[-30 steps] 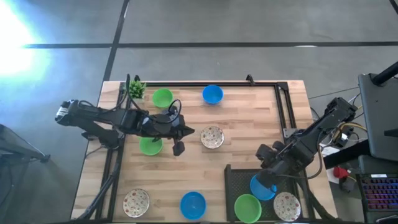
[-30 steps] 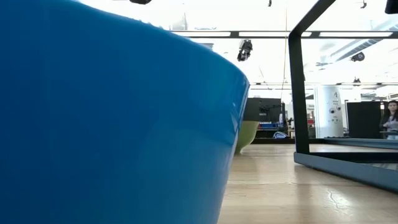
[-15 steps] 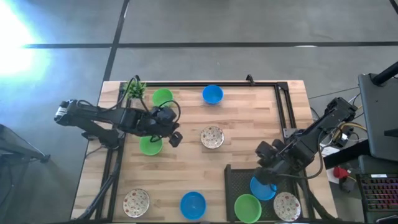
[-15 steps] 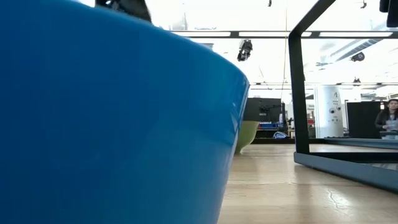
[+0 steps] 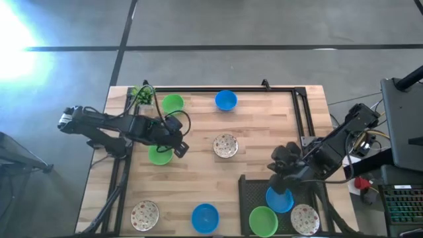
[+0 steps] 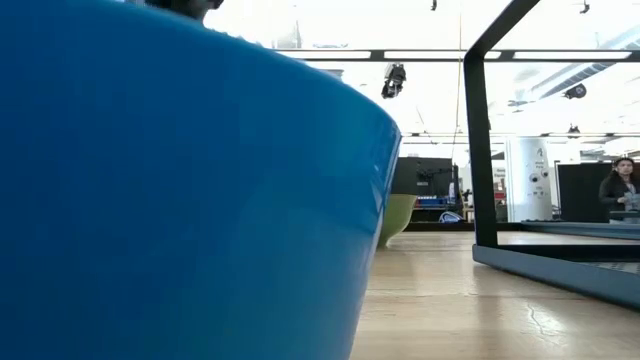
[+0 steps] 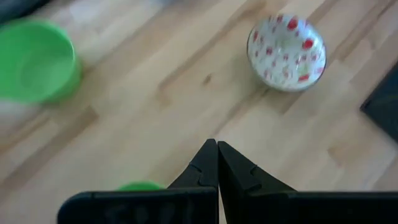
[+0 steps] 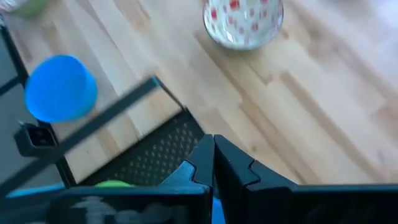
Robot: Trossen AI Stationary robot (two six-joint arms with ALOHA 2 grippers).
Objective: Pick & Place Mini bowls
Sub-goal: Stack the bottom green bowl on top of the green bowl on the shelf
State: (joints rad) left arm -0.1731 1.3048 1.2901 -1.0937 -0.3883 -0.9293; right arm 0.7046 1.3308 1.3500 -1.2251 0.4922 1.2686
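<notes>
On the left half of the wooden table (image 5: 264,142), the left gripper (image 5: 177,149) has drawn back over the past second from beside the speckled bowl (image 5: 225,145) at the centre and now hangs at the edge of the green bowl (image 5: 158,155), jaws pressed together and holding nothing. Opposite, the right gripper (image 5: 283,187), also clamped shut and empty, has lifted slightly off the black mesh tray (image 5: 254,192), where a blue bowl (image 5: 279,199), a green bowl (image 5: 262,220) and a speckled bowl (image 5: 305,218) already sit. That suggests one drop is finished and the left arm is lining up on the nearer green bowl. Still loose on the table are a second green bowl (image 5: 172,103) near the potted plant (image 5: 141,94), a blue bowl (image 5: 226,100) at the far edge, and a speckled bowl (image 5: 144,214) and blue bowl (image 5: 205,217) along the near edge.
</notes>
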